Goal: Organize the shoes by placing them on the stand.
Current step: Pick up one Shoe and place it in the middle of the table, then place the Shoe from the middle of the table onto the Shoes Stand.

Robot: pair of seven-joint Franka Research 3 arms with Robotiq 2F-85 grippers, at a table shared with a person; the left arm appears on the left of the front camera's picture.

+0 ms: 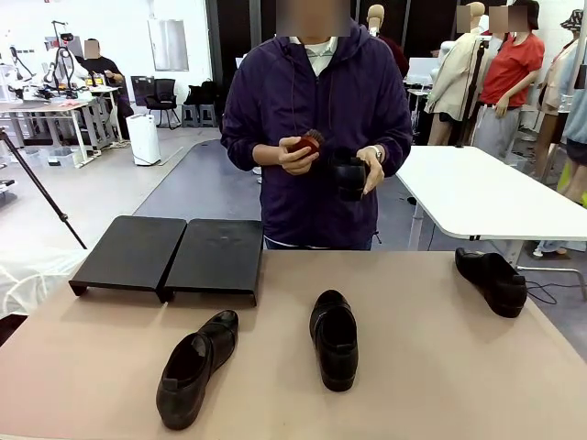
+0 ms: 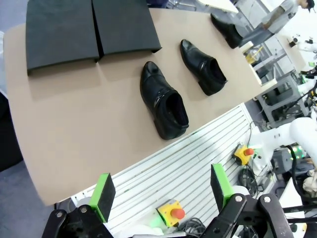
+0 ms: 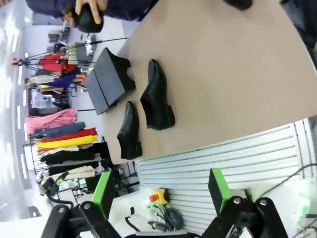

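The stand (image 1: 165,257) at the table's (image 1: 422,376) far left carries no shoe yet. Three shoes wait apart: the left shoe (image 1: 194,367), the middle shoe (image 1: 334,337) and the right shoe (image 1: 492,280). The person holds the fourth shoe (image 1: 348,176) with what seems a brush (image 1: 307,142), probably polishing it. The left gripper (image 2: 161,189) and the right gripper (image 3: 161,191) hang wide apart, holding nothing.

Matte black two-platform stand (image 1: 165,257) sits at the table's far left. Glossy black slip-on shoes rest on their soles: left shoe (image 1: 195,367) near the front, middle shoe (image 1: 334,337) beside it, right shoe (image 1: 492,280) well apart at the far right; fourth shoe (image 1: 349,176) is held in the person's hand (image 1: 371,170)
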